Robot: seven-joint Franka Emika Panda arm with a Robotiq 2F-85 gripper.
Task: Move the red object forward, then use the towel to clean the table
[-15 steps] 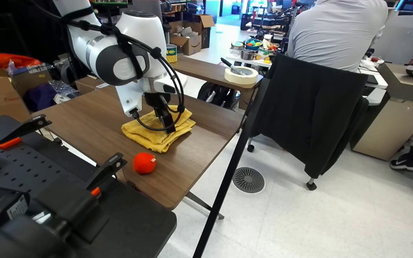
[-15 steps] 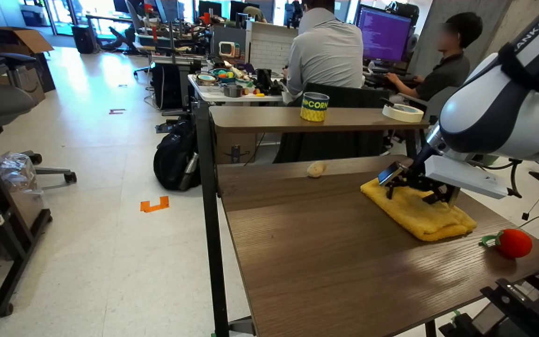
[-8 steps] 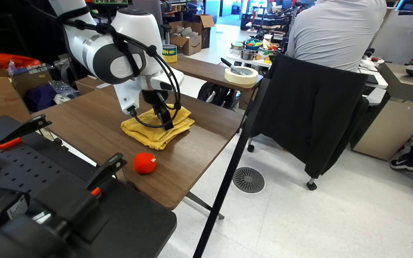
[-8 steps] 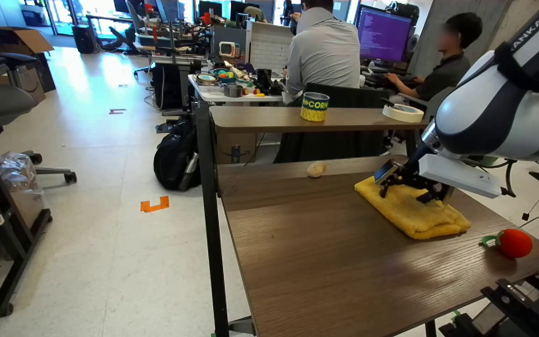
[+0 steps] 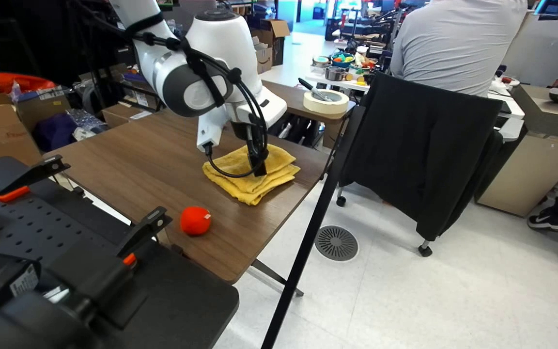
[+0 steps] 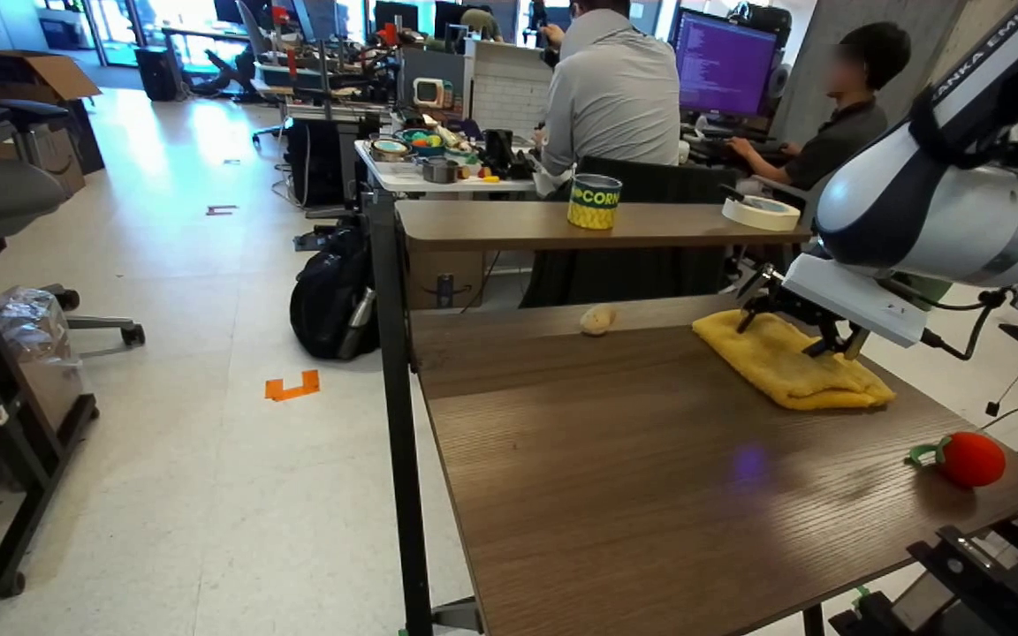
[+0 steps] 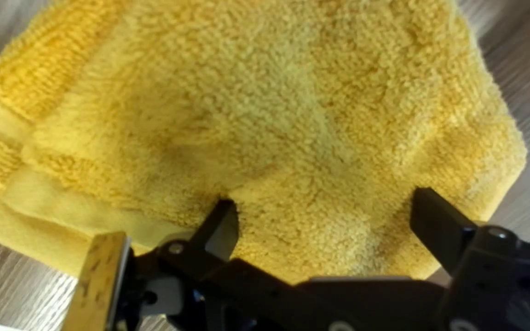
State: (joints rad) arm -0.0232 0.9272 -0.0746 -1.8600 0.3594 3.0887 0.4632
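On the brown table point(image 5: 129, 155) point(image 6: 615, 477) lies the folded yellow towel point(image 5: 240, 185) point(image 6: 792, 371). My gripper point(image 5: 258, 169) point(image 6: 778, 339) points down onto it, and its fingertips press into the cloth. In the wrist view the towel point(image 7: 292, 115) fills most of the picture. There the fingers of the gripper point(image 7: 325, 196) stand wide apart with flat cloth below them and nothing pinched. The red object point(image 5: 195, 220) point(image 6: 973, 459), a round ball with a green stem, rests near the robot-side end of the table, apart from towel and gripper.
A small pale lump point(image 6: 597, 320) lies near the table's far edge. Behind it a raised shelf point(image 6: 509, 228) carries a corn can point(image 6: 595, 205) and a tape roll point(image 6: 761, 213). Black clamps point(image 5: 146, 230) sit by the dark mounting plate near the ball. A draped chair point(image 5: 414, 145) stands alongside.
After a slight shift the opposite way, gripper and towel have slid together rightward in one exterior picture, toward the shelf side. The red ball has stayed put. The fingers remain spread.
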